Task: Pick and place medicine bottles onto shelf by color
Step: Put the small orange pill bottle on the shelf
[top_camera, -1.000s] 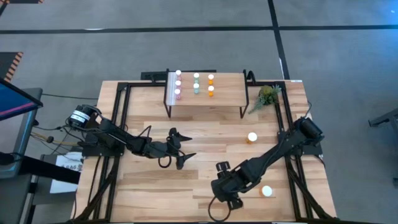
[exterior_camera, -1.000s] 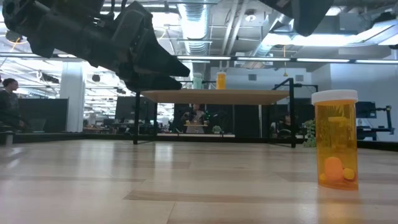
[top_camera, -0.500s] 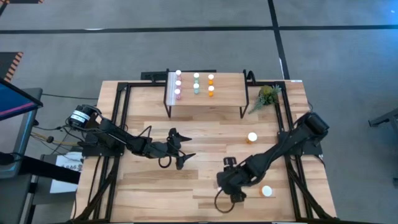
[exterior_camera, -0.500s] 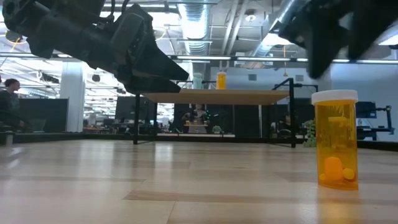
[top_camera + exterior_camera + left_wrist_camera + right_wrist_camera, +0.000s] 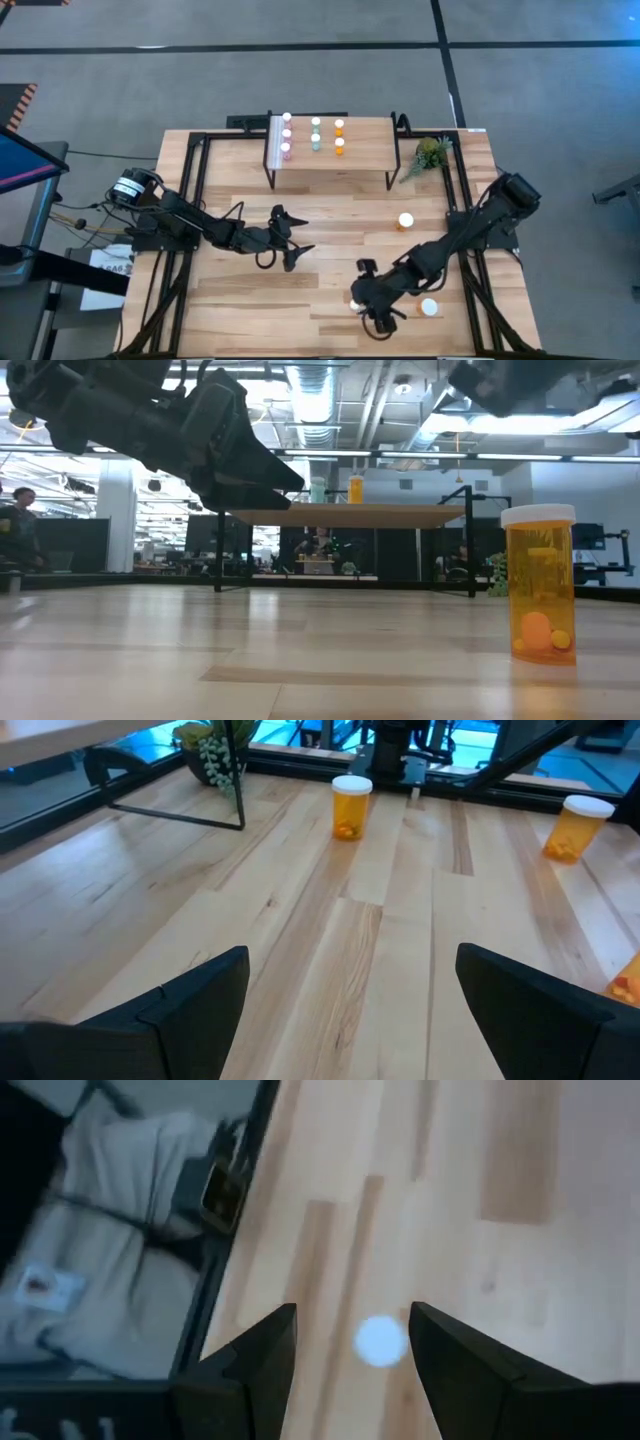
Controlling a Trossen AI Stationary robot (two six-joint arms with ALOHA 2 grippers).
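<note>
Where the right gripper (image 5: 362, 303) hangs near the table's front edge, jaws partly open and holding nothing, its wrist view shows a white cap (image 5: 381, 1340) between the fingers, probably a bottle beneath. Three wide orange bottles (image 5: 350, 807) stand on the table; small ones line the shelf (image 5: 365, 150). The left gripper (image 5: 296, 238) hovers wide open, empty.

A robotics lab set inside an open-plan office: a light-wood tabletop (image 5: 330, 240) on a black metal frame stands on grey carpet crossed by dark lines (image 5: 300, 45). Beyond it, exposed ceiling ducts (image 5: 320, 390), strip lights (image 5: 530, 456) and rows of dark monitors (image 5: 60, 545) fill the room, where a person (image 5: 18, 525) sits at the far side.
</note>
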